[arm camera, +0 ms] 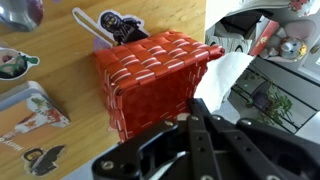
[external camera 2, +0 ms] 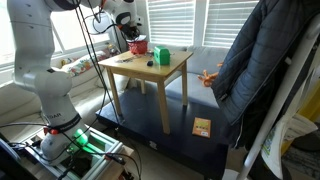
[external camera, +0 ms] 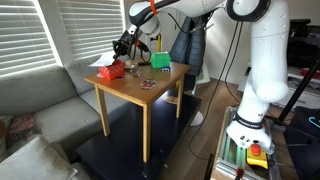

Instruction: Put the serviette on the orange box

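While it hangs over the orange box's top edge, the claw [arm camera: 203, 122] pinches the serviette [arm camera: 226, 78]

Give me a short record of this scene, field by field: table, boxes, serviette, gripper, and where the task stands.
table: small, wooden
orange box: woven, near a table edge
green box: same table, apart from the orange box
serviette: white, held at the orange box's top, sticking out over its rim
gripper: just above the orange box, next to the serviette; shut
stickers: flat on the tabletop beside the orange box
task status: apparently not yet done
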Available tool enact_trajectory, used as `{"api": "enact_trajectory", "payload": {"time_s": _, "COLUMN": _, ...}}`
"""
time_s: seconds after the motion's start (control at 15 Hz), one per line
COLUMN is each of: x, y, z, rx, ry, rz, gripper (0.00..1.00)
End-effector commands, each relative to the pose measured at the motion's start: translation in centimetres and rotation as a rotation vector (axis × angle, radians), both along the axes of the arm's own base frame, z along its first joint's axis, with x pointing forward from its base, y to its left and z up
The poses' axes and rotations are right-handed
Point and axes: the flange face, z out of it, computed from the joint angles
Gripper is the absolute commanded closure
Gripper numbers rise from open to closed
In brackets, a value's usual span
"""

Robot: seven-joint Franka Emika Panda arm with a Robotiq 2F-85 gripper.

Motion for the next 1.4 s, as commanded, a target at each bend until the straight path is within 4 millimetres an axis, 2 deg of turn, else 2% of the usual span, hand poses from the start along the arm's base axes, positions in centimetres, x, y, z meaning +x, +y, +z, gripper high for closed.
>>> {"api": "enact_trajectory", "payload": {"time_s": 0.0, "x": -1.1, "y": -0.7, "z": 0.8, "rx": -0.009, "ry": 0.065, "rz": -0.025, "gripper": 1.00}}
{"api": "enact_trajectory", "payload": {"time_s": 0.4, "x": -1.4, "y": -1.7, "z": 1.2, "rx": -0.009, "ry": 0.098, "rz": -0.056, "gripper": 1.00}}
{"api": "enact_trajectory", "payload": {"time_s": 0.67, "x": -1.2, "y": -2.2, "z": 0.7, "rx": -0.014, "ry": 0.098, "rz": -0.052, "gripper": 1.00}}
{"api": "enact_trajectory", "payload": {"time_s": 0.73, "x": -1.2, "y": -2.2, "z": 0.6, "rx": -0.015, "ry": 0.101, "rz": -0.051, "gripper": 0.74}}
{"api": "enact_trajectory", "payload": {"time_s": 0.87, "x": -1.2, "y": -2.2, "z": 0.4, "rx": -0.017, "ry": 0.097, "rz": -0.044, "gripper": 0.67}}
{"api": "enact_trajectory", "payload": {"time_s": 1.0, "x": -1.4, "y": -2.0, "z": 0.6, "rx": -0.012, "ry": 0.098, "rz": -0.035, "gripper": 0.53}}
{"api": "enact_trajectory", "payload": {"time_s": 1.33, "x": -2.5, "y": -1.5, "z": 2.7, "rx": -0.042, "ry": 0.100, "rz": -0.020, "gripper": 0.19}}
